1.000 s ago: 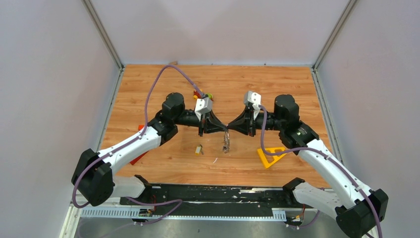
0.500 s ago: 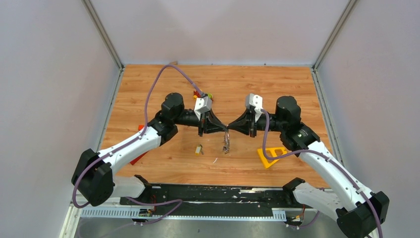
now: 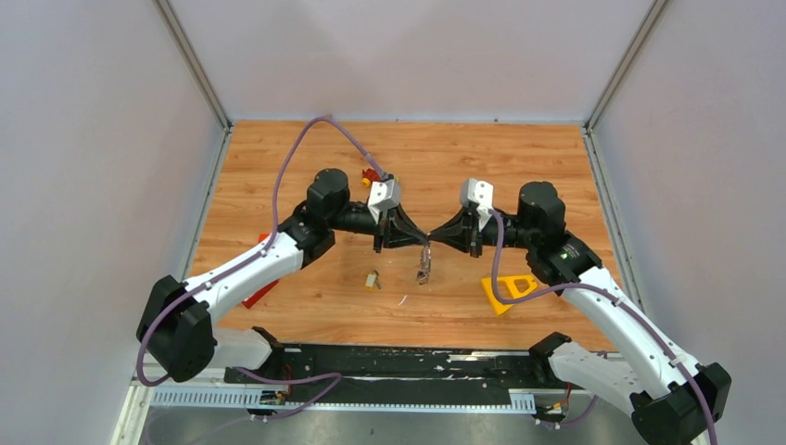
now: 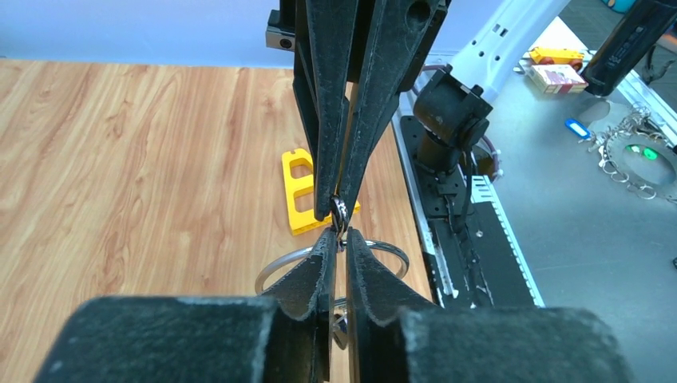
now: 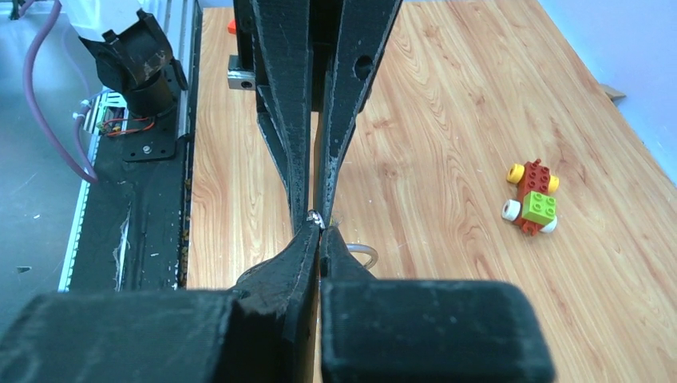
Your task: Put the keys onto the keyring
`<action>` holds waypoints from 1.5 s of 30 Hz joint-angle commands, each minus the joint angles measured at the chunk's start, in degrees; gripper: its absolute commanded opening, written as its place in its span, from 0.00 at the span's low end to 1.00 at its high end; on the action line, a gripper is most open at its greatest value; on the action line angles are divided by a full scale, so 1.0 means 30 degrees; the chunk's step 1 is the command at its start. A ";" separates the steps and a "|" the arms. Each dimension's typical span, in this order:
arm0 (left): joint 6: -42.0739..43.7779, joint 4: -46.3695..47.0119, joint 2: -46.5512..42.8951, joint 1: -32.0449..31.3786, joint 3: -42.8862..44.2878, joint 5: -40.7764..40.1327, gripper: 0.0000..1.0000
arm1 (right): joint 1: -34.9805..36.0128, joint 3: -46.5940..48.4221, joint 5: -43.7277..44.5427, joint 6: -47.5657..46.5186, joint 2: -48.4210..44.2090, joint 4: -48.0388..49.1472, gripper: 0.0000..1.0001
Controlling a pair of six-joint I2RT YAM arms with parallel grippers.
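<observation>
The two grippers meet tip to tip above the middle of the table. The keyring [image 4: 275,265] is a thin silver ring at those tips, and a bunch of keys [image 3: 424,269] hangs below it. My right gripper [image 5: 319,227] is shut on the ring's wire. My left gripper [image 4: 339,233] stands open by a narrow slit, and the ring wire crosses that slit. One loose key with a pale yellow tag [image 3: 372,280] lies on the wood to the left of the bunch.
A yellow plastic triangle [image 3: 508,292] lies under the right forearm. A red, green and yellow toy car [image 3: 374,174] sits behind the left wrist. A red piece [image 3: 259,295] shows under the left forearm. Grey walls close in the wooden table [image 3: 306,148].
Both wrists have hardly moved. The fingertips stay together at the same spot and the key bunch still hangs there.
</observation>
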 commanded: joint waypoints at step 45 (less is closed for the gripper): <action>1.5016 -1.1887 0.0336 -0.1838 0.3766 -0.0097 0.53 | -0.0234 0.0341 -0.3875 0.0755 0.0141 0.0312 0.00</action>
